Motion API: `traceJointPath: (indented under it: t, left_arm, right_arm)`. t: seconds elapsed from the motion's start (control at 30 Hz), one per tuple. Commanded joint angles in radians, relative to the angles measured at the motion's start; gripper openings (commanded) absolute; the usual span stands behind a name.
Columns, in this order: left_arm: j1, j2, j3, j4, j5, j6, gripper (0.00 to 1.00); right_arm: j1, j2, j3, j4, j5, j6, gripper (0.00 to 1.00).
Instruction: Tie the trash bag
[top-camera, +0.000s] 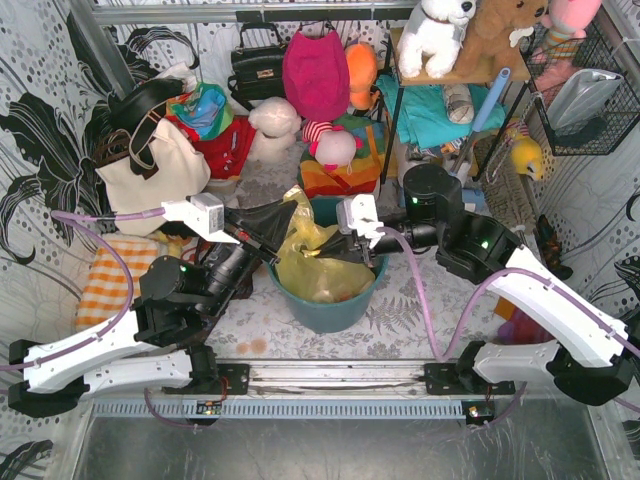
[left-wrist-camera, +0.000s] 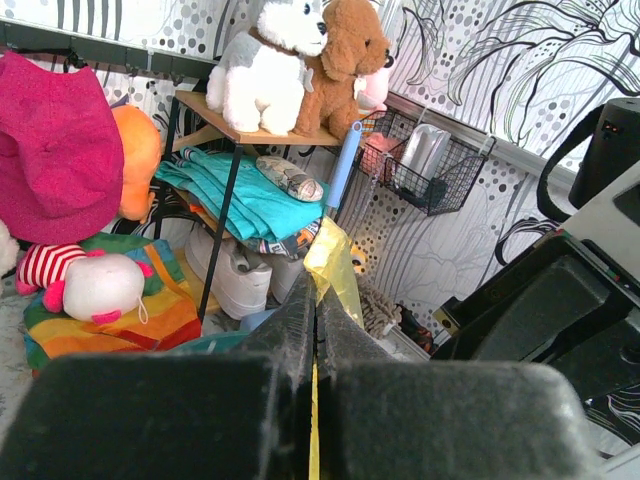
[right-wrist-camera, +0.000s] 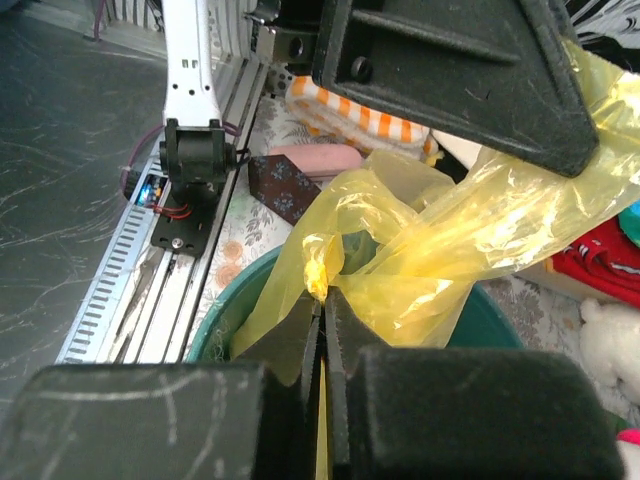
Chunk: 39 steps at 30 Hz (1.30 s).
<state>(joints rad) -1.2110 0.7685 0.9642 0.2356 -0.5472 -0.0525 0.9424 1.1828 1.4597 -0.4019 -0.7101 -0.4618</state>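
Note:
The yellow-green trash bag (top-camera: 305, 262) sits in the teal round bin (top-camera: 330, 308) at the table's middle, its top gathered and pulled up. My left gripper (top-camera: 290, 222) is shut on one strip of the bag from the left; that strip shows between its tips in the left wrist view (left-wrist-camera: 330, 262). My right gripper (top-camera: 322, 252) is shut on another part of the bag from the right; the plastic bunches at its tips in the right wrist view (right-wrist-camera: 322, 270). The two grippers are close together above the bin, the left one over the right.
A white tote bag (top-camera: 150, 170) stands at the back left. Plush toys, a pink bag (top-camera: 315, 75) and a black handbag line the back. A shelf (top-camera: 440, 75) with toys and a wire basket (top-camera: 590, 100) are at the right. An orange striped cloth (top-camera: 105, 285) lies left.

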Motion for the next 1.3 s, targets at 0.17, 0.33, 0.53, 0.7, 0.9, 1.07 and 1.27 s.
traceJointPath:
  t: [0.17, 0.33, 0.53, 0.7, 0.9, 1.07, 1.27]
  left_arm:
    - [-0.001, -0.007, 0.012, 0.009, -0.011, -0.008, 0.00]
    - [-0.001, -0.004, 0.007, 0.005, -0.011, -0.010, 0.00]
    - [-0.001, -0.009, -0.002, 0.006, -0.018, -0.013, 0.00]
    - [-0.001, -0.005, -0.003, 0.005, -0.021, -0.007, 0.00]
    - [0.001, -0.016, -0.009, -0.004, -0.025, -0.011, 0.00]
    - [0.001, -0.023, -0.013, -0.009, -0.031, -0.019, 0.00]
    - [0.002, -0.021, -0.018, -0.006, -0.030, -0.023, 0.00]
  right_arm:
    - [0.043, 0.037, 0.090, -0.126, 0.163, -0.020, 0.00]
    - [0.060, 0.066, 0.173, -0.157, 0.178, 0.084, 0.00]
    - [0.060, 0.119, 0.321, -0.234, 0.210, 0.317, 0.00]
    - [0.060, 0.157, 0.397, -0.332, 0.217, 0.507, 0.00]
    - [0.060, 0.147, 0.388, -0.360, 0.201, 0.623, 0.00]
    - [0.060, 0.174, 0.414, -0.417, 0.170, 0.649, 0.00]
    - [0.060, 0.213, 0.428, -0.474, 0.203, 0.663, 0.00]
